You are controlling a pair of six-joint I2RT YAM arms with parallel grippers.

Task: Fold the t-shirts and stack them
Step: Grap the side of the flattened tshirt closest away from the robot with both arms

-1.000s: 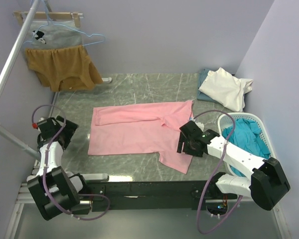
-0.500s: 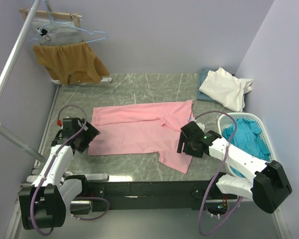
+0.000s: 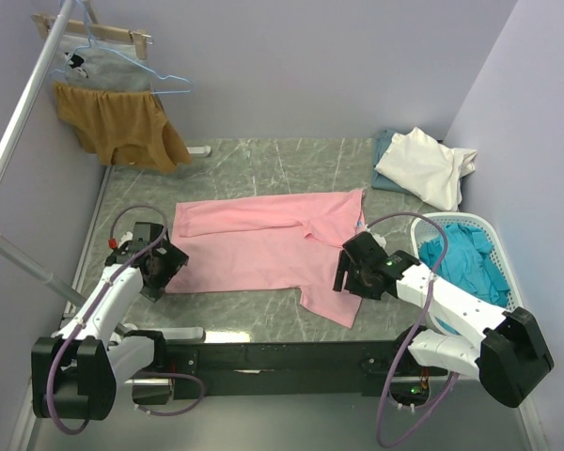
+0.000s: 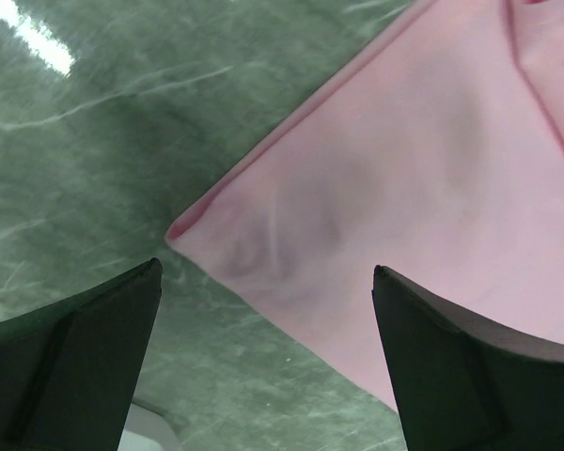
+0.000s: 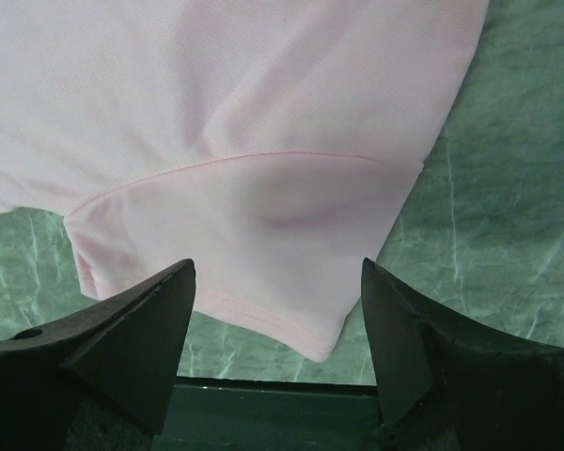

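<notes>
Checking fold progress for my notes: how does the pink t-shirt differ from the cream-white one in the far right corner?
The pink t-shirt lies spread flat mid-table, one sleeve sticking out; the cream-white t-shirt is a compact bundle. Pink rests on the bare table; cream-white sits atop a grey-blue shirt. The open left gripper and right gripper hover at pink's edges; none is near cream-white. Both are plain, light-coloured shirts.

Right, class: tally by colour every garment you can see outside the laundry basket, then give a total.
Pink t-shirt: 1
Cream-white t-shirt: 1
Grey-blue t-shirt: 1
Mustard-brown garment, hanging: 1
Grey garment, hanging: 1
Total: 5
</notes>
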